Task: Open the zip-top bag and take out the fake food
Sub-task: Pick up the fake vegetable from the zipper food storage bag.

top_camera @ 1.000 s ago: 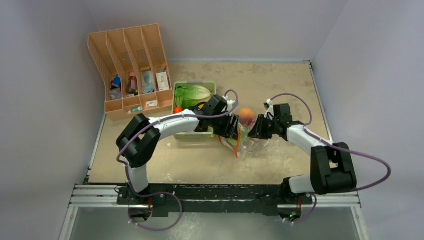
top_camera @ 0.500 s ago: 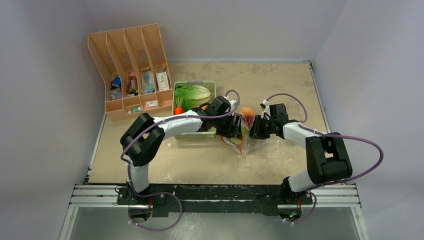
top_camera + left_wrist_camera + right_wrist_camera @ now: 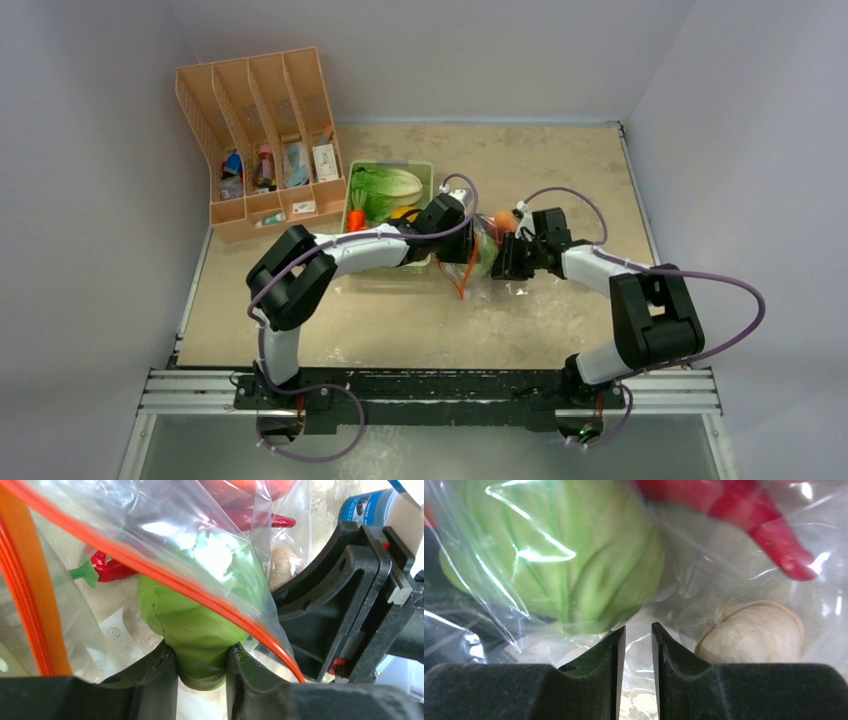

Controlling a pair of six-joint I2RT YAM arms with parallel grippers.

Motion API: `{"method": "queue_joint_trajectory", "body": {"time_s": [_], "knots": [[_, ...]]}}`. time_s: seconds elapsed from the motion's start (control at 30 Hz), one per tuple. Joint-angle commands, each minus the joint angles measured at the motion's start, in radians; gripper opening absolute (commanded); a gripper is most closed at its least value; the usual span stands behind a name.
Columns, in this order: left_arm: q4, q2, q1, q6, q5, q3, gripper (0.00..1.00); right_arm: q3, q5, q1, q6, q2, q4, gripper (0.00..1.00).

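Step in hand: extraction of the fake food is judged to be under way. The zip strip (image 3: pixel 30 595) is seen parted, one run crossing the cabbage (image 3: pixel 200 615).
Left gripper (image 3: pixel 201 652): closed on the lower end of the cabbage, at the bag mouth.
Right gripper (image 3: pixel 638 632): jaws drawn to a narrow slit. No bag film appears to be pinched between them.
Zip-top bag (image 3: pixel 483 258): between the two grippers at mid-table, just beside the tray (image 3: pixel 420 168).
Contents still bagged: chili (image 3: pixel 774 525) and beige piece (image 3: pixel 751 630) are seen behind film. The peach (image 3: pixel 500 222) is seen at the far side of the bag.
Next move: the cabbage is to be drawn out past the zip strip while the film is held back by the right gripper.
Clearance: the right gripper body sits close against the left fingers (image 3: pixel 240 680), and the tray borders the left side.
Open room: bare table (image 3: pixel 420 320) lies toward the arm bases.
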Motion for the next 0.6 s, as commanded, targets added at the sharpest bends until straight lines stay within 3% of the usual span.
{"method": "queue_joint_trajectory", "body": {"time_s": [0.0,0.1,0.27,0.37,0.57], "knots": [[0.054,0.017,-0.023,0.006,-0.092,0.019,0.18,0.033,-0.051,0.024,0.023,-0.034,0.04,0.29],[0.04,-0.016,-0.023,0.031,-0.089,0.022,0.11,0.041,0.022,0.024,0.047,-0.059,-0.004,0.26],[-0.037,-0.094,-0.023,0.093,-0.089,0.03,0.0,0.06,0.215,0.022,0.137,-0.136,-0.053,0.11],[-0.097,-0.147,-0.023,0.122,-0.097,0.025,0.0,0.062,0.28,0.021,0.176,-0.182,-0.055,0.03],[-0.195,-0.233,-0.021,0.163,-0.118,0.035,0.0,0.063,0.355,0.021,0.203,-0.23,-0.073,0.02]]}}
